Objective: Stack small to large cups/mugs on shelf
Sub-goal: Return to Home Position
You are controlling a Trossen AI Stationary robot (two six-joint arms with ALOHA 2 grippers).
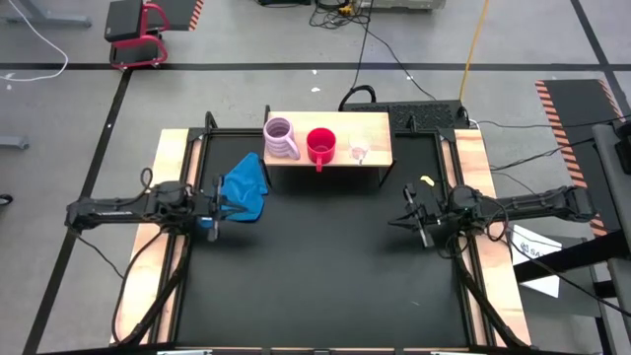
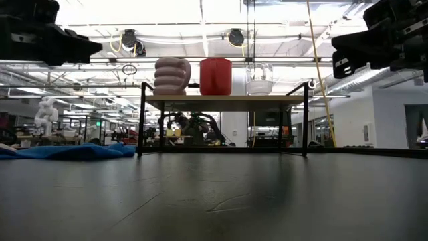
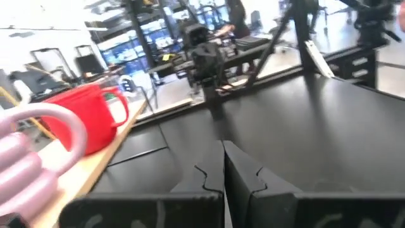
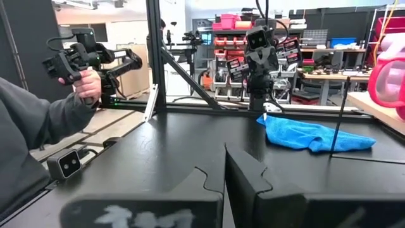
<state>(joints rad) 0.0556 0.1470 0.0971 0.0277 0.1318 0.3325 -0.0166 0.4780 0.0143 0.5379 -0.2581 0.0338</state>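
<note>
Three cups stand on their bases in a row on the light-wood shelf (image 1: 380, 158) at the table's far middle. The ribbed lilac mug (image 1: 281, 138) is at the left, the red mug (image 1: 320, 145) in the middle and the clear glass cup (image 1: 359, 149) at the right. My left gripper (image 3: 223, 144) is shut and empty. It hangs level above the table's left side, beside a blue cloth (image 1: 245, 187). My right gripper (image 4: 226, 149) is also shut and empty, held level above the table's right side (image 1: 407, 210).
The blue cloth (image 2: 67, 151) lies crumpled on the black tabletop, left of the shelf's dark legs (image 2: 141, 120). A small yellow scrap (image 1: 427, 180) is on my right gripper's arm. A person's hand holding a control handle (image 4: 88, 69) shows beyond the table's near side.
</note>
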